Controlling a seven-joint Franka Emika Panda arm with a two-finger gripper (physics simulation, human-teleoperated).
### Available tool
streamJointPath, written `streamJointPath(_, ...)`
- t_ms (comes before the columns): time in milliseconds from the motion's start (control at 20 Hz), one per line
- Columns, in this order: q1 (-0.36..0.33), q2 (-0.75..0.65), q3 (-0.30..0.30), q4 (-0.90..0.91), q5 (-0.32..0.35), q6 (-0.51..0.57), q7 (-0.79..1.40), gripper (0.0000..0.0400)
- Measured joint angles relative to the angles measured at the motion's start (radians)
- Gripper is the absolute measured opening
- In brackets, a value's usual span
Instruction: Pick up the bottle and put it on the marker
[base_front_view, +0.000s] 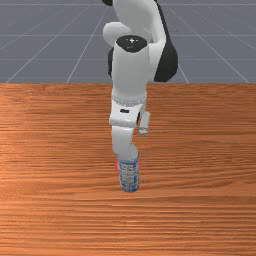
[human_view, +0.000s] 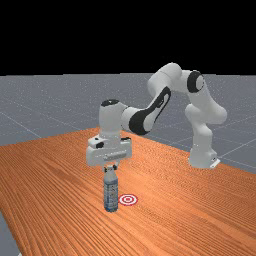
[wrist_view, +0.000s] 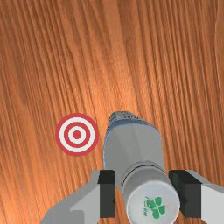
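Gripper (human_view: 110, 169) around top of bottle (human_view: 111, 193)

A flat red-and-white marker (wrist_view: 77, 134) is borne by the orange-brown table (human_view: 165, 220); near it, toward the far view's left and nearer, the bottle (human_view: 111, 192) is, apparently, stood upright.

The bottle (human_view: 111, 194) stood on the table (human_view: 190, 215). Just beside it, to the far view's right, lay the marker (human_view: 128, 199).
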Motion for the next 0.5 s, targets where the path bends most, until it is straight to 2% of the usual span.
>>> streamJointPath(50, -0.022, -0.003, 0.013, -0.005, -0.012, 0.007, -0.097, 0.0182)
streamJointPath(200, -0.039, -0.008, 0.024, -0.014, -0.023, 0.012, -0.174, 0.0183)
streamJointPath(250, -0.035, 0.004, 0.021, 0.022, -0.019, -0.064, -0.153, 0.0182)
streamJointPath(300, -0.034, -0.014, 0.021, -0.005, -0.02, -0.072, -0.153, 0.0182)
streamJointPath(400, -0.034, -0.073, 0.02, -0.097, -0.022, -0.039, -0.152, 0.0172)
streamJointPath(450, -0.066, -0.126, 0.049, -0.196, 0.042, 0.058, -0.202, 0.0174)
streamJointPath(500, -0.066, -0.14, 0.048, -0.218, 0.042, 0.066, -0.201, 0.0172)
